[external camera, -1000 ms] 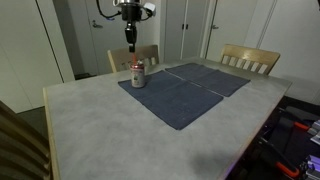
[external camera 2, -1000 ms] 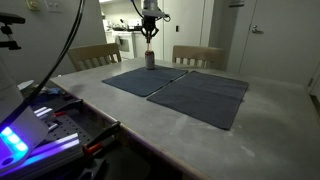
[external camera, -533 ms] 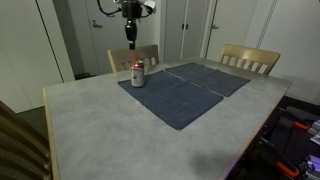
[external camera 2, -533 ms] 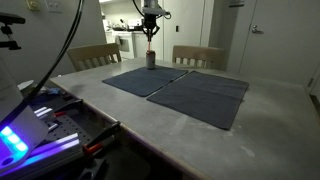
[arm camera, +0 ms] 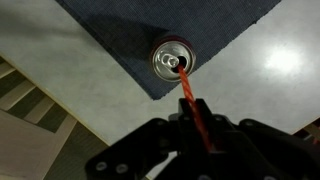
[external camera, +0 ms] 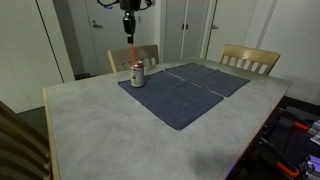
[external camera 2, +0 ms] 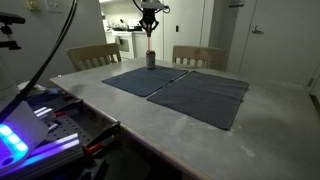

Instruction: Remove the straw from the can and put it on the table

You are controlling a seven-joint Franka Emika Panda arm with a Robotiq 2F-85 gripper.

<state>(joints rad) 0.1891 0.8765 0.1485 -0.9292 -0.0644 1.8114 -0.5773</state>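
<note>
At the lower left of the wrist view we see the wooden slats of a chair [arm camera: 18, 100], and next to it the bare grey top of the bench [arm camera: 70, 60]. Toward the middle, the can [arm camera: 173, 60] stands upright on a corner of the dark blue mat [arm camera: 190, 20], its open top facing the camera. From the can's mouth the straw [arm camera: 192, 105] runs down and to the right into the end effector [arm camera: 205, 142] at the bottom of the frame. Its fingers are closed narrowly on the straw's upper part and carry nothing else. The straw's lower tip is still inside the can; how deep it sits we cannot tell from here. In both exterior views the end effector [external camera: 128, 30] hangs high above the can [external camera 2: 151, 60], well apart from it, so we judge the straw to be only partly drawn out.

To do this step well, we would pull straight up along the straw's own line until the tip is plainly clear of the rim. A sideways drag too soon could tip a light can. The grip should be firm enough that the thin straw does not slide, yet not so hard that it is crushed. Then we would carry it toward the left of the wrist view, past the mat's edge, to bare bench. There we would come down low and let go well in from the edge, since a round straw may roll.
</note>
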